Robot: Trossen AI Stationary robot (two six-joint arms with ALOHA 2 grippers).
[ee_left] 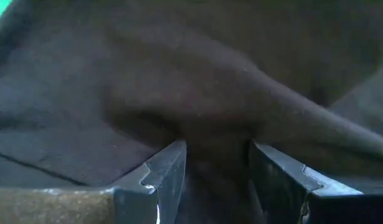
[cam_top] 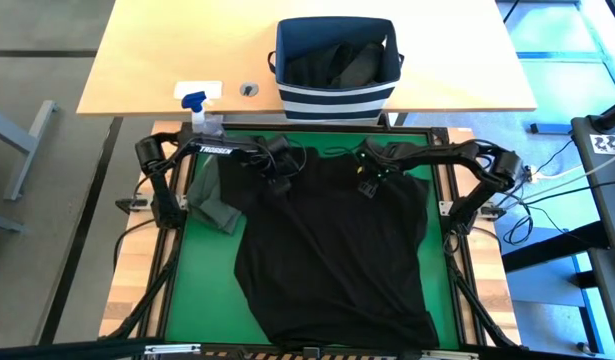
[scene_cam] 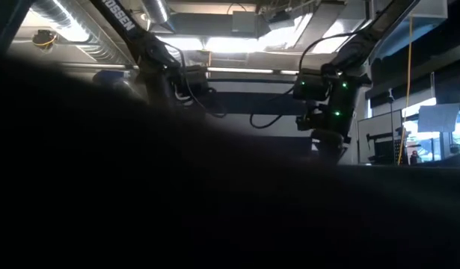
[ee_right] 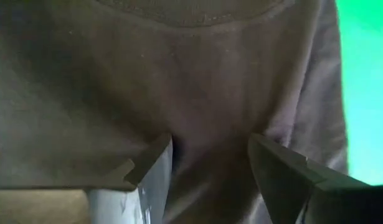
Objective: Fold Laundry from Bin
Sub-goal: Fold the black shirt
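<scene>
From above, a black garment (cam_top: 332,245) is being spread over the green mat (cam_top: 202,260), with both grippers set down on its edge nearest the bin (cam_top: 336,60). The left gripper (cam_top: 279,180) is being held at one shoulder of the cloth, the right gripper (cam_top: 368,183) at the other, the collar lying between them. Just outside the left gripper a dark olive garment (cam_top: 213,195) is lying crumpled. More laundry (cam_top: 342,62) is being kept in the bin, beyond both grippers, and a spray bottle (cam_top: 199,108) is standing beyond the left arm.

In the low view, dark cloth (scene_cam: 215,202) is filling the foreground, with both arms reaching down behind it.

Through the left wrist, black fabric (ee_left: 203,99) is lying beneath the parted fingers (ee_left: 169,171).

Through the right wrist, the same cloth (ee_right: 197,112) is lying beneath the parted fingers (ee_right: 155,165), the collar seam lying just ahead.
</scene>
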